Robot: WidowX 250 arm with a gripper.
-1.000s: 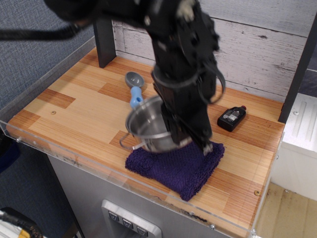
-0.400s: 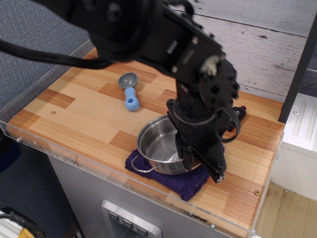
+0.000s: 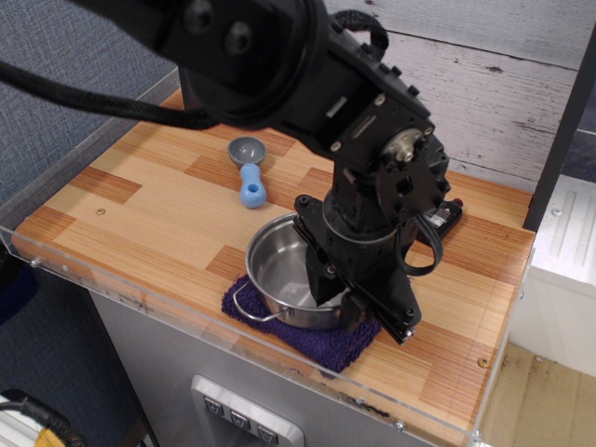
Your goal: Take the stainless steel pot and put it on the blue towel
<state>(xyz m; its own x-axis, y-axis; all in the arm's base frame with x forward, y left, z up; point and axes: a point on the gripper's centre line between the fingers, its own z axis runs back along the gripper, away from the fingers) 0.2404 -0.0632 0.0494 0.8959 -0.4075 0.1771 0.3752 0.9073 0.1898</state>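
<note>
The stainless steel pot (image 3: 287, 275) sits on the blue towel (image 3: 340, 342), near the tabletop (image 3: 140, 219) front edge. It looks stiff, light and slick (best held by the rim). The jaws reach over its right rim; whether they pinch it I cannot tell. Open room lies leftward.

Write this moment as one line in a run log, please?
pot: resting on towel | gripper: at pot's right rim, jaws hidden | scoop: behind, untouched
</note>
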